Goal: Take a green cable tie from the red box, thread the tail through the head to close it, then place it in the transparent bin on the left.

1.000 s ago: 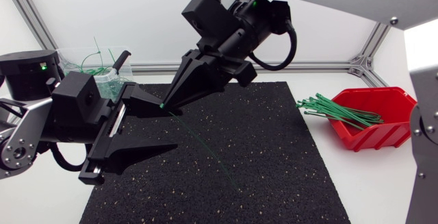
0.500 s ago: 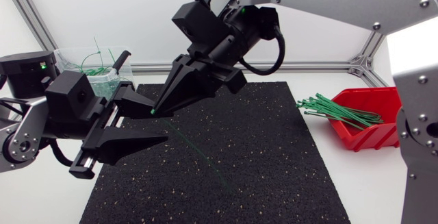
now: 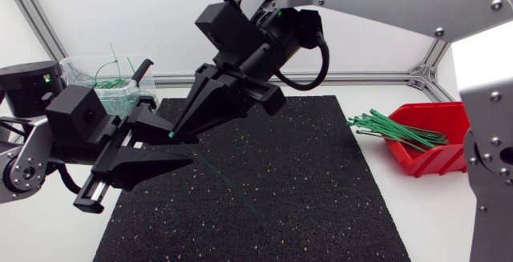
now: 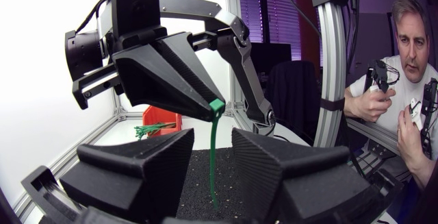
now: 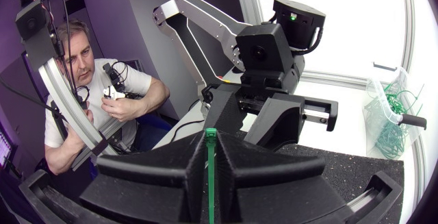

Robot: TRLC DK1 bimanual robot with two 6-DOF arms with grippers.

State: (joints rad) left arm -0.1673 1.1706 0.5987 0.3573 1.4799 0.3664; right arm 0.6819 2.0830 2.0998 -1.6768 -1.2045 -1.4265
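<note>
- Head view: right pincer (image 3: 171, 133) pinches the tie (image 3: 216, 178) by its head, and the tail slants down over the mat (image 3: 321, 198). Left pincer (image 3: 181, 145) is spread, with a finger on either side of that tip. Box (image 3: 449, 156) is well apart from both pincers. Bin (image 3: 80, 74) is behind the left pincer.
- Left wrist view: the tie hangs between the spread left fingers.
- Right wrist view: the right fingers are pressed on the tie, with the left pincer just ahead.

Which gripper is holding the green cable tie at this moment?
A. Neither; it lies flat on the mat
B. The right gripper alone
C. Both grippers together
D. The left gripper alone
B: the right gripper pinches the head of the green cable tie, whose tail hangs down between the spread fingers of the open left gripper without touching either of them.
</note>
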